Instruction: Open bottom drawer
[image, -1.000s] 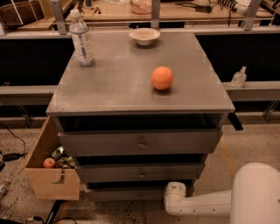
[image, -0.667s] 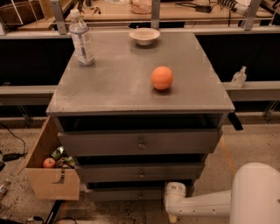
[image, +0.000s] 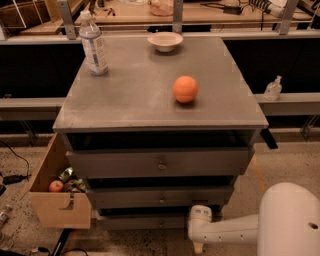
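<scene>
The bottom drawer (image: 140, 223) is the lowest one in the grey cabinet (image: 150, 100), right by the floor and tucked under the middle drawer (image: 125, 197). My guess is it's rigid, slides straight out, fairly light, nothing fragile. The only real grab spot is the little metal knob (image: 161, 220) dead centre. It's small and probably slippery, so pinch it square. The tool (image: 198, 244) hangs low, just right of that knob. Can't tell if it's released or clenched. No readable writing anywhere, and the water bottle (image: 93, 45) label is illegible.
</scene>
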